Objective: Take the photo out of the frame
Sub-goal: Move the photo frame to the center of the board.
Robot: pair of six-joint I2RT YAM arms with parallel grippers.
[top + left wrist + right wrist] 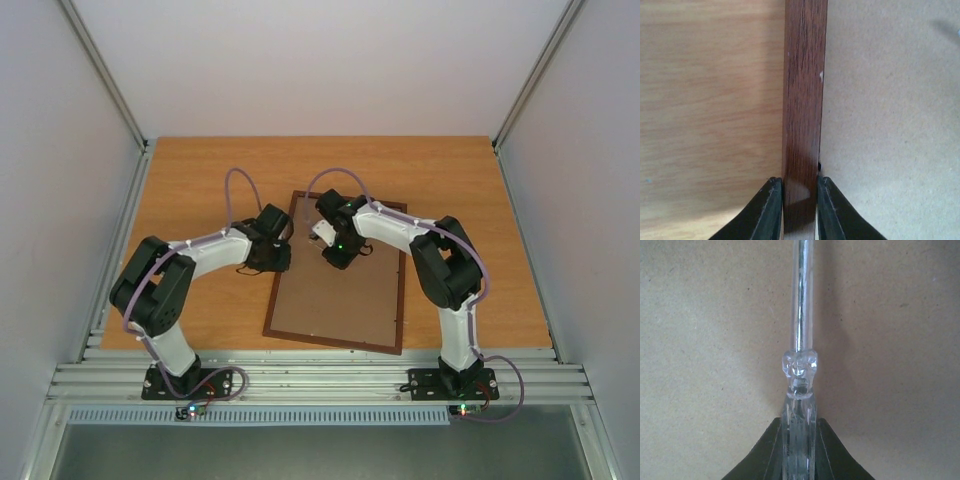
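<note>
The frame (335, 343) lies face down on the table, its brown hardboard back (335, 300) turned up. My left gripper (287, 232) is at the frame's left side, about midway along. In the left wrist view its gripper (800, 192) is shut on the dark wooden rail (804, 90), one finger on each side. My right gripper (322, 235) hovers over the upper part of the back. In the right wrist view it (799, 432) is shut on a clear-handled screwdriver (800, 370), whose metal shaft (802, 290) points away over the hardboard (705, 340). The photo is hidden.
The wooden table (200, 180) is boxed in by grey walls on the left (60, 200), right (590, 200) and back. An aluminium rail (320, 380) carrying both arm bases runs along the near edge. Purple cables loop above both wrists.
</note>
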